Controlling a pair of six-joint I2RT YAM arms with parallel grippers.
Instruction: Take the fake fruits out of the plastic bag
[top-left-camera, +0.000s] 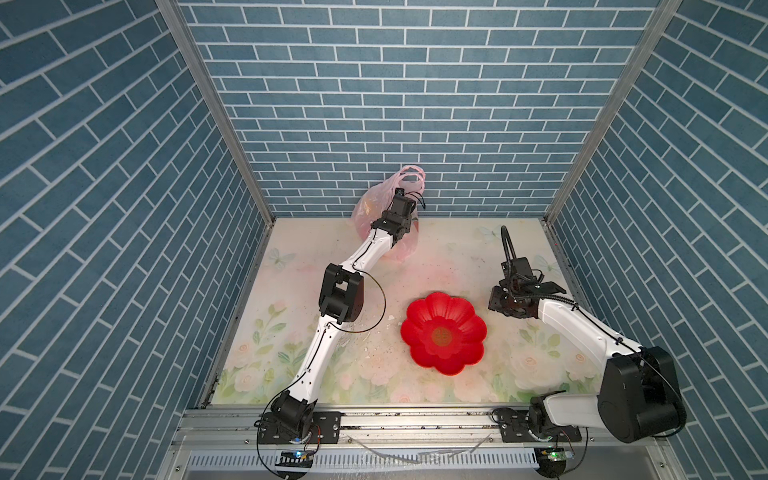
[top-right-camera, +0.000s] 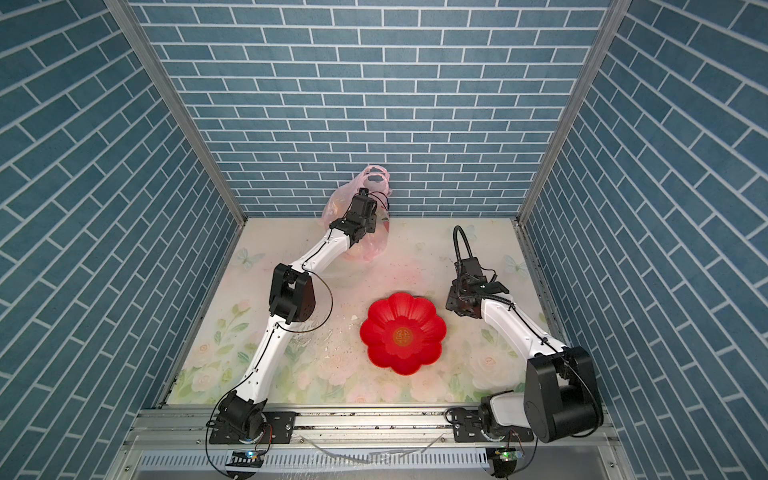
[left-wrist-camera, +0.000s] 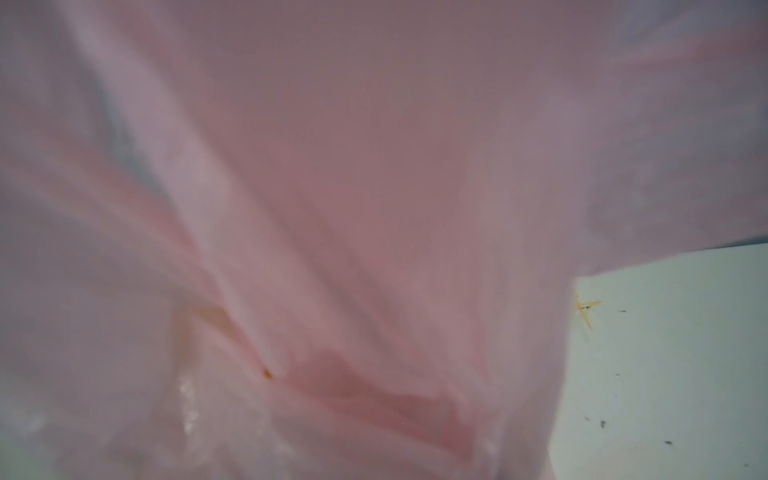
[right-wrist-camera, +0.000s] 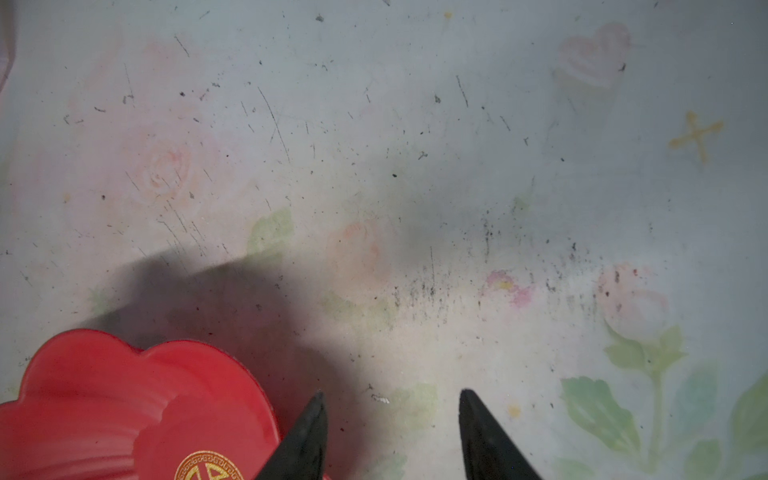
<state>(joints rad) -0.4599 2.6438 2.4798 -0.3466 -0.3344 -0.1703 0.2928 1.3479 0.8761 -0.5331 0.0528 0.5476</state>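
The desk (top-left-camera: 457, 257) carries everything. The plastic bag (top-left-camera: 368, 210) stands at its far edge against the back wall, handles up and bulging. I judge the fake fruits (left-wrist-camera: 205, 318) are all inside, showing only as a yellow-orange tint through the film. The red dish (top-left-camera: 419, 320) near the middle is empty. So I'm at the first step: getting hold of the bag. My left arm (top-left-camera: 365, 253) reaches into it, and its wrist view is all pink film, so I cannot tell whether the left jaws are apart or clamped. The right jaws stand apart over bare desk just beside the dish, holding nothing. Next I need the bag's mouth opened or the bag tipped, without tearing it.
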